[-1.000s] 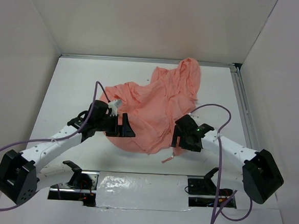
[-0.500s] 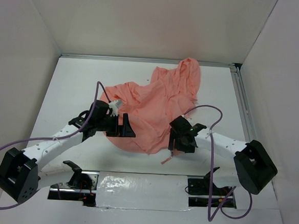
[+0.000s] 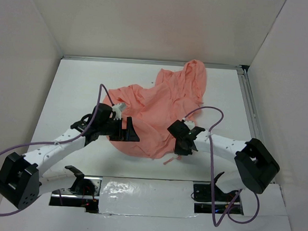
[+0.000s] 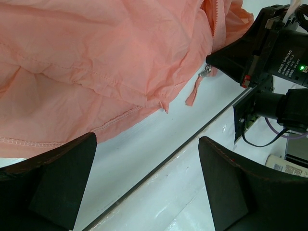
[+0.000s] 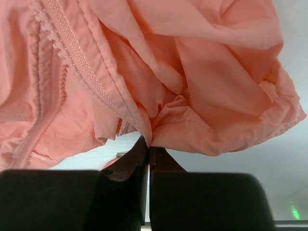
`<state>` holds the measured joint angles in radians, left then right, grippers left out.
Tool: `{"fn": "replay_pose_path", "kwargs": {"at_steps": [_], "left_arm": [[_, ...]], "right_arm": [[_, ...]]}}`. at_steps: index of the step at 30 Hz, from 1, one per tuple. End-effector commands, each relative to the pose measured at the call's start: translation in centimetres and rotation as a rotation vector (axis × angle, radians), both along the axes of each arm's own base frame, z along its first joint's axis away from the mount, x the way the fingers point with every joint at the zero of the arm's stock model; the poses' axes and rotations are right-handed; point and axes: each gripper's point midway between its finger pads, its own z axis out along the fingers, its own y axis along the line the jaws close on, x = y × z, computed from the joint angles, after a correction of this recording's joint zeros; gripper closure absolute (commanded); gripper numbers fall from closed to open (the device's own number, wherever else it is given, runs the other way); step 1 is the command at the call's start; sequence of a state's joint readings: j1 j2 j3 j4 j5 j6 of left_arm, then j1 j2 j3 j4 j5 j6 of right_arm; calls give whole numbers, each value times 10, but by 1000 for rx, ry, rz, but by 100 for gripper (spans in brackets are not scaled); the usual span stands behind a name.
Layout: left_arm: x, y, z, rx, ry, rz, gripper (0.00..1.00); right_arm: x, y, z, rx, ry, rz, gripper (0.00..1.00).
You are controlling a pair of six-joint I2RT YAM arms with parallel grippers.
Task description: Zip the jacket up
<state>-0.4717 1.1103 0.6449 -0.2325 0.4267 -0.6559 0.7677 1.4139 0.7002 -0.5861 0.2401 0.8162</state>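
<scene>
- White walls box in a white desk (image 3: pixel 77 83), overhead view. Salmon-pink jacket (image 3: pixel 160 102) lies crumpled mid-desk, with one part reaching toward the far right corner. Left hand (image 3: pixel 127 130) sits at the jacket's near-left edge. Right hand (image 3: pixel 180 147) sits at its near-right edge, on the fabric.
- Left wrist view: left hand (image 4: pixel 147 144) is spread wide with nothing between the fingers, and bare desk (image 4: pixel 120 159) lies under the gap. The jacket (image 4: pixel 96 57) hem lies just beyond the fingertips. Right hand (image 4: pixel 226 57) shows at upper right. A small metal zip pull (image 4: pixel 206 72) and a pink tab (image 4: pixel 194 94) hang just beside its tip.
- Right wrist view: right hand (image 5: pixel 148 147) is closed tight, pinching a fold of the jacket (image 5: pixel 202 72) edge. Zip teeth (image 5: pixel 72 62) run diagonally from upper left toward the pinch.
</scene>
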Motion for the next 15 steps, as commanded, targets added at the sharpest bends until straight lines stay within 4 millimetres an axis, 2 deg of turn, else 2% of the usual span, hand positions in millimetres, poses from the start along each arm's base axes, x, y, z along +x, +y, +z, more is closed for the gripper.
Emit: {"fn": "replay_pose_path", "kwargs": {"at_steps": [1, 8, 15], "left_arm": [[4, -3, 14, -24, -55, -14, 1], [1, -6, 19, -48, -69, -39, 1], [-7, -25, 29, -100, -104, -149, 1]], "right_arm": [[-7, 4, -10, 7, 9, -13, 100], [2, 26, 23, 161, -110, 84, 100], [8, 48, 83, 371, -281, 180, 100]]}}
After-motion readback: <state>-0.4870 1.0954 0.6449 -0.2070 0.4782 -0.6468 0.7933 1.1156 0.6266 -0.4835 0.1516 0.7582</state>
